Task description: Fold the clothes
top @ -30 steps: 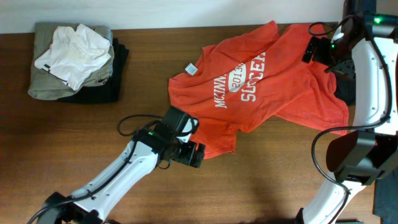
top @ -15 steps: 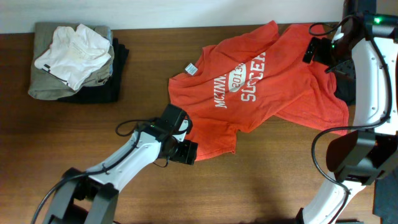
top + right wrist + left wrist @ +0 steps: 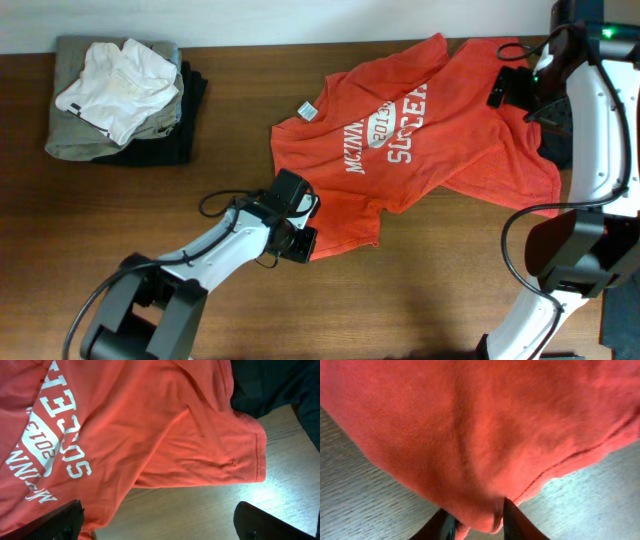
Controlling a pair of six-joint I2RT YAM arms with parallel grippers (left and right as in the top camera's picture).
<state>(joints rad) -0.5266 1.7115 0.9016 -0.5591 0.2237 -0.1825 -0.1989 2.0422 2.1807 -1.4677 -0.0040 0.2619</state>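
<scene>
Lying crumpled on the wooden table (image 3: 450, 280), the one red-orange T-shirt (image 3: 440, 140) covers the middle and right of the surface. Its longer stretch runs from left to right and drops a little toward the right. The white chest lettering (image 3: 390, 130) faces up and slants across that line, reading from lower left up to upper right. The single small white tag (image 3: 308, 110) sits at the shirt's upper left edge, on the side the tops of the letters face. One flap of the shirt hangs down toward the near left, and another pokes up at the far edge.

Two arms are at work. The left gripper (image 3: 305, 243) sits at the near-left flap. In its wrist view the two dark fingers (image 3: 516, 521) are drawn in on a bunched lobe of red fabric at the shirt's seamed edge, and the jaws are still closing on the T-shirt. The right gripper (image 3: 505, 85) hangs over the shirt's far right part. Its jaws stand wide apart with nothing between them, and below them are a hemmed edge of the shirt and bare wood.

One dark navy garment (image 3: 272, 385) lies at the right, touching the shirt and partly under it. Well apart at the far left is one pile (image 3: 120, 100) showing three pieces: white on top, olive under it, dark at the bottom.
</scene>
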